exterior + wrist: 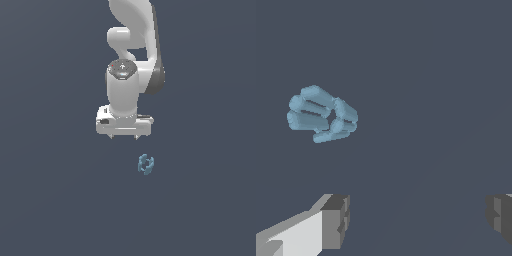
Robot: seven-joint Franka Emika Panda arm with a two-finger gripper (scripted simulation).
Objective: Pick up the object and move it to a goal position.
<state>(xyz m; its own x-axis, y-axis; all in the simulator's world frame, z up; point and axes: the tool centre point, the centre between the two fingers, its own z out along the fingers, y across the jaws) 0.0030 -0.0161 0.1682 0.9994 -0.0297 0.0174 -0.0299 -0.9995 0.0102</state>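
On a flat, dark slate-grey surface (50,200) that fills the whole exterior view, nothing lies toward that view's left. At about the middle hangs the glossy white, rounded robot arm (131,45), coming down from the upper edge and ending in a broad white gripper (124,137) whose two short fingertips point downward. Just past the gripper toward the exterior view's right, and lower in the picture, lies the small light-blue plastic-looking object (146,164), a cluster of short rounded bars joined by a thin crosspiece; it is much smaller than the gripper and clearly apart from it, touching neither fingertip.

In the wrist view the same light-blue object (322,114) shows its parallel rounded bars lying side by side on the grey surface, with shorter stubs on one end. One finger (331,222), white with a grey pad, and the other grey pad at the opposite edge of the picture stand well apart, with only bare surface between them. The gripper (416,217) is spread wide and holds nothing; the object lies outside the gap between the fingers, off to the side of the white finger.
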